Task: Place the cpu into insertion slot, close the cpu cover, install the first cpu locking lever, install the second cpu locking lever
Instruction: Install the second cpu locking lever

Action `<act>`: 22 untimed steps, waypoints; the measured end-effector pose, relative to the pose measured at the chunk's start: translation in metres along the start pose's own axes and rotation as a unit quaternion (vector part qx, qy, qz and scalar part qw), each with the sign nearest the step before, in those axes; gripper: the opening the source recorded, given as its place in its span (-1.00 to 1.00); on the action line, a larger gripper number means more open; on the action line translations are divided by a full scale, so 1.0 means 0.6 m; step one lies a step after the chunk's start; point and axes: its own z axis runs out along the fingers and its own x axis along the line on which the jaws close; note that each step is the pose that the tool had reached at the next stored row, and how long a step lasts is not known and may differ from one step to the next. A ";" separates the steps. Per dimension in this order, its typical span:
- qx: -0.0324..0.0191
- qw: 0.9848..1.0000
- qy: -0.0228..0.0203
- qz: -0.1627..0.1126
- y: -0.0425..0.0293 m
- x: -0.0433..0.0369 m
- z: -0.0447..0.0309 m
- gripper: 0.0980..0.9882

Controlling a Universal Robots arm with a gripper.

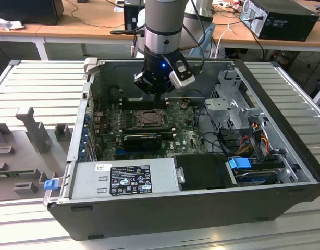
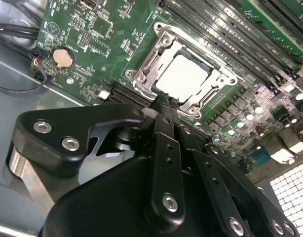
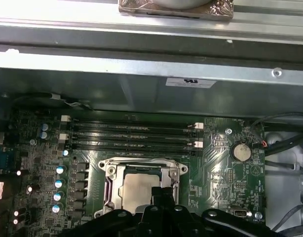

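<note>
In the exterior view, nearest us is the open black computer case (image 1: 201, 203) on the pale slatted bench (image 1: 35, 88), with a grey power supply box (image 1: 123, 179) along its near wall. Beyond that lies the green motherboard (image 1: 183, 133), and over its middle hangs the black gripper (image 1: 159, 94) of the grey arm, reaching down toward the socket. In both wrist views its fingers (image 2: 164, 116) meet tip to tip with nothing between them, so we read the gripper as closed and empty, above the socket.

The small square cpu with its pale silver-grey top (image 2: 183, 76) sits flat inside the black-framed insertion slot (image 1: 149, 119). The thin dull-silver cpu cover frame (image 3: 141, 170) appears to lie down around it, its window showing the chip, though we cannot tell whether the levers are latched.

We judge the risk to be a fingertip slipping off thin metal and scraping the board, or pressing the cover unevenly. Farther back run the long black memory slots (image 3: 132, 136).
</note>
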 end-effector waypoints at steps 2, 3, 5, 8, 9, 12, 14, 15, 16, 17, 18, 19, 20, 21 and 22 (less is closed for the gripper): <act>0.000 1.000 0.000 0.000 -0.006 0.000 0.000 -0.98; 0.000 1.000 0.000 0.000 -0.007 0.000 0.000 -0.98; 0.000 1.000 0.001 0.000 -0.011 0.001 -0.001 -0.98; -0.006 1.000 0.004 0.001 -0.030 0.001 0.000 -0.98; -0.007 1.000 0.006 0.001 -0.040 0.002 0.005 -0.98; -0.007 1.000 0.007 0.001 -0.050 0.003 0.014 -0.98; -0.007 1.000 0.007 0.001 -0.052 0.003 0.013 -0.98; -0.007 1.000 0.007 0.001 -0.053 0.003 0.013 -0.98; -0.007 1.000 0.007 0.001 -0.056 0.003 0.013 -0.98; -0.007 1.000 0.007 0.001 -0.057 0.003 0.012 -0.98; -0.007 1.000 0.007 0.001 -0.059 0.003 0.012 -0.98; -0.007 1.000 0.007 0.001 -0.061 0.003 0.012 -0.98; -0.007 1.000 0.007 0.001 -0.062 0.003 0.012 -0.98; -0.007 1.000 0.007 0.001 -0.064 0.003 0.012 -0.98; -0.007 1.000 0.007 0.001 -0.065 0.003 0.011 -0.98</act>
